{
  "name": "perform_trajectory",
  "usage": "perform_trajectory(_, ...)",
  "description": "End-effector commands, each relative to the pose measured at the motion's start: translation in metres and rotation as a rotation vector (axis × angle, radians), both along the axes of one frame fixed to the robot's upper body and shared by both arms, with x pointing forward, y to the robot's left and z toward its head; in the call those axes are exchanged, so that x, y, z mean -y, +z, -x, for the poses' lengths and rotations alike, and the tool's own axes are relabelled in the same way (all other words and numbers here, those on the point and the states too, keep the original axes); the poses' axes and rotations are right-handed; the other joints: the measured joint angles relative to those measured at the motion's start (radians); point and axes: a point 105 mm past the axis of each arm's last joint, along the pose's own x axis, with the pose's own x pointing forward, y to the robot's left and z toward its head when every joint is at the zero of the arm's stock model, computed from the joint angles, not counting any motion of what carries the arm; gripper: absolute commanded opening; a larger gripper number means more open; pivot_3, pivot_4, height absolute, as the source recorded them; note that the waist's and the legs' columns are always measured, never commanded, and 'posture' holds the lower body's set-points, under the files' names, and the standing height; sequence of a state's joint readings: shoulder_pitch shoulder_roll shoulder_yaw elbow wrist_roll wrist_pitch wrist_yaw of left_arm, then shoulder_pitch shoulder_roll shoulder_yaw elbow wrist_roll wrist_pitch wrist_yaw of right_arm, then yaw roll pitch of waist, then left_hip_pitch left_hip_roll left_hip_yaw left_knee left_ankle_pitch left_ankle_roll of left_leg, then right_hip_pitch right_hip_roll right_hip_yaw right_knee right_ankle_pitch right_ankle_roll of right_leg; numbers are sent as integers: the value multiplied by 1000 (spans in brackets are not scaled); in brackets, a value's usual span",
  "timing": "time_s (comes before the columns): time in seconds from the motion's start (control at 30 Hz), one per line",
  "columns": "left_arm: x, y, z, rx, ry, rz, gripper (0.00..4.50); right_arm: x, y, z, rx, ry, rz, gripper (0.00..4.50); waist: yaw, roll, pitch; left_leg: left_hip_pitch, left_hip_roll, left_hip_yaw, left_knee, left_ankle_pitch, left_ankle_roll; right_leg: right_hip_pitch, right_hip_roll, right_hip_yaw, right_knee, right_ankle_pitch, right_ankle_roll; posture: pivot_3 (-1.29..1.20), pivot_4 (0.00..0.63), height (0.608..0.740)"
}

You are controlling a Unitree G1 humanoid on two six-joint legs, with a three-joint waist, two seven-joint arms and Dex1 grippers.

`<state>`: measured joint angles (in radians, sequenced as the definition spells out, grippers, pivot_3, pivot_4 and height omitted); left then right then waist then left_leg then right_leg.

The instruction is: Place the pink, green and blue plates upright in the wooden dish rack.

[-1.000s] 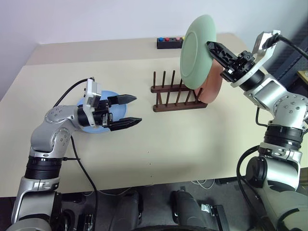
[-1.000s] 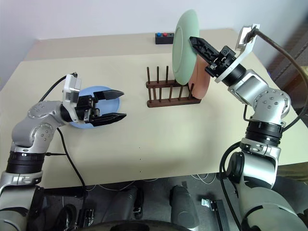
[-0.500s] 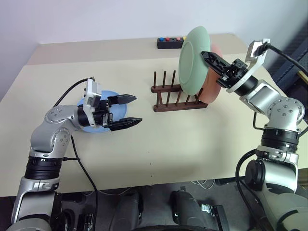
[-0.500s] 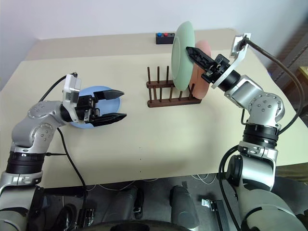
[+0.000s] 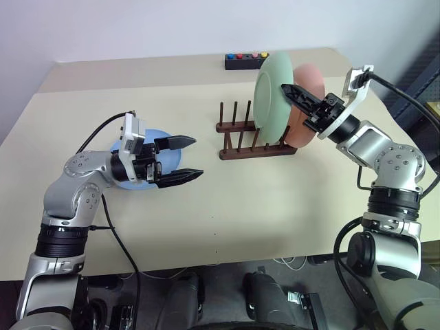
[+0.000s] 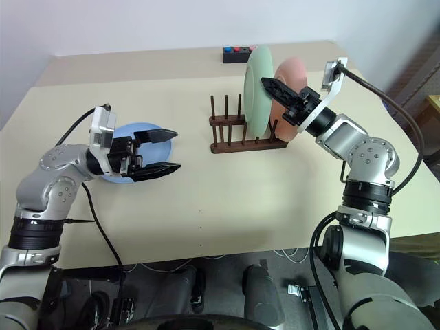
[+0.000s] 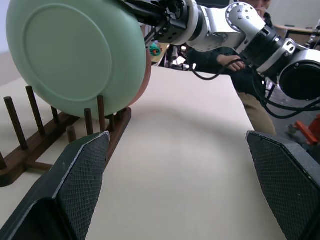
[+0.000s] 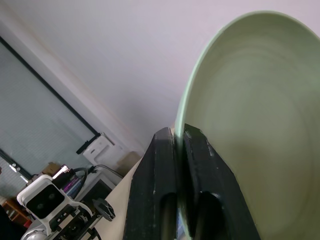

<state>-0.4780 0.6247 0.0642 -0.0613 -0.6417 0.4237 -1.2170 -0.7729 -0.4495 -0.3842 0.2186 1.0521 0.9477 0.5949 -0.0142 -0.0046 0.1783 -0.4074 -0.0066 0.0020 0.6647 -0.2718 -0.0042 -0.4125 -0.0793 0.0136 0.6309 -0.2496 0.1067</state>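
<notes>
Right gripper point(image 5: 297, 96): fingers pinched on the rim of the green plate point(image 5: 271, 86), one finger on each face, grip looking slack enough that letting go seems close.
Green plate: standing on edge in the wooden rack point(image 5: 254, 141), between pegs, just in front of the pink plate point(image 5: 307, 110).
Pink plate: upright in the end slot nearest the right arm, touching or nearly touching the green one; I can't tell which.
Left gripper point(image 5: 184, 158): spread wide, holding nothing, hanging level well above the blue plate point(image 5: 148, 161).
Blue plate: flat on the table point(image 5: 240, 206), well apart from the rack, waiting its turn.
Step in hand: seat the green plate and free it.
How to do it well: make sure the lower edge sits down between the rails before spreading, then draw the fingers straight back along the rim so neither plate gets nudged.
Risk: a sideways pull could tip the green plate into the pink.
Writing: none readable; the black box point(image 5: 245, 60) shows coloured buttons, no legible label.
</notes>
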Motion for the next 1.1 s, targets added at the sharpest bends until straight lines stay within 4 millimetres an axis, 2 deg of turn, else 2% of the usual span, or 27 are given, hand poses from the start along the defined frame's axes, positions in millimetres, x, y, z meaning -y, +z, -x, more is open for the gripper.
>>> perform_trajectory(0.03, 0, 10, 3, 49, -6, 12, 4500, 0, 15, 6, 72, -8, -6, 2034, 0, 0, 0, 0, 0, 0, 0, 0, 0, 0, 0, 0, 0, 0, 0, 0, 150, 740)
perform_trajectory(0.2, 0, 10, 4, 44, -10, 13, 4500, -1, 21, 9, 97, 0, 2, 4461, 0, 0, 0, 0, 0, 0, 0, 0, 0, 0, 0, 0, 0, 0, 0, 0, 150, 740)
perform_trajectory(0.63, 2, 8, 4, 37, -14, 16, 4500, -1, 67, 31, 272, 37, -9, 4461, 0, 0, 0, 0, 0, 0, 0, 0, 0, 0, 0, 0, 0, 0, 0, 0, 150, 740)
perform_trajectory(0.87, 1, 9, 3, 45, -5, 15, 4500, 10, 93, 48, 502, -79, 53, 4461, 1, 0, 0, 0, 0, 0, 0, 0, 0, 0, 0, 0, 0, 0, 0, 0, 150, 740)
perform_trajectory(0.9, 1, 9, 2, 48, -1, 16, 4500, 10, 93, 51, 523, -82, 68, 4461, 1, 0, 0, 0, 0, 0, 0, 0, 0, 0, 0, 0, 0, 0, 0, 0, 150, 740)
perform_trajectory(0.97, -8, 11, -4, 68, 51, 1, 4500, 3, 65, 64, 578, -51, 283, 4461, 7, -1, 0, 0, 0, 0, 0, 0, 0, 0, 0, 0, -1, 0, 0, 0, 150, 740)
perform_trajectory(1.1, -25, 24, -16, 103, 143, 0, 4500, 2, 46, 86, 596, 45, 358, 4461, -1, -1, 0, -1, 0, -2, 0, 0, 1, 1, -1, -2, -2, 0, 0, 0, 150, 740)
